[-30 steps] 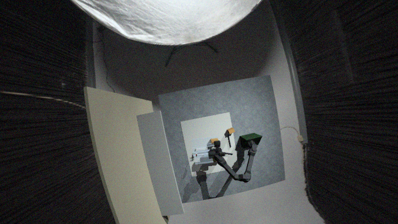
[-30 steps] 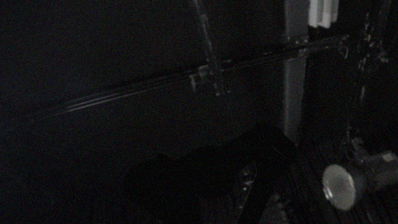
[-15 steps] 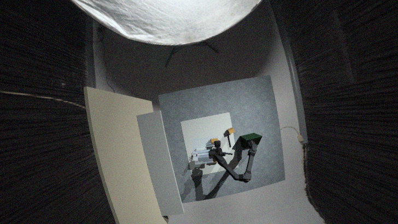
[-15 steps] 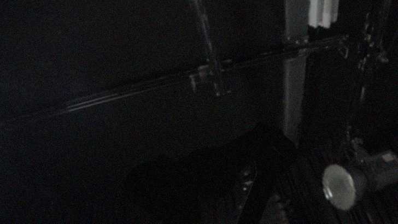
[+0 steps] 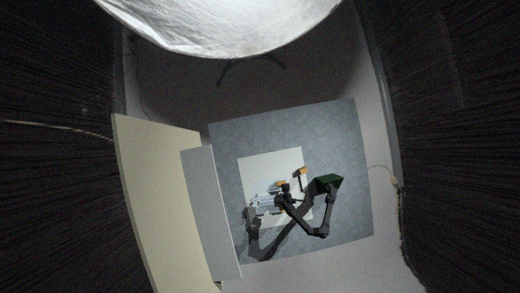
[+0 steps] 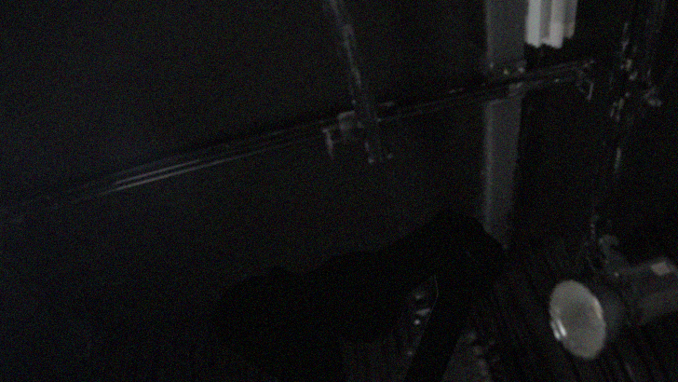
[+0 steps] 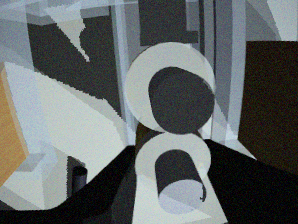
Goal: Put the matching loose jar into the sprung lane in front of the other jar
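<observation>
A jar with a pale round lid (image 7: 137, 90) stands in the lane between clear side walls (image 7: 227, 75) in the wrist view. Behind it is a dark block (image 7: 169, 22), which looks like the pusher plate. My gripper (image 7: 169, 149) (image 5: 280, 201) is shut on a second jar (image 7: 146, 156) with a similar pale lid, directly in front of the first. The two lids look close together or touching; brown shows between them. The held jar's base, the lane floor and the front stop are hidden. The exterior view shows neither jars nor gripper.
The clear lane unit (image 5: 265, 201) reaches left from the gripper. Orange blocks (image 5: 281, 183) (image 5: 302, 169) stand nearby, one with a dark post or shadow. In the wrist view, an orange panel (image 7: 10, 120) is left and a dark brown one (image 7: 272, 95) right. A small dark cylinder (image 7: 80, 175) is lower left.
</observation>
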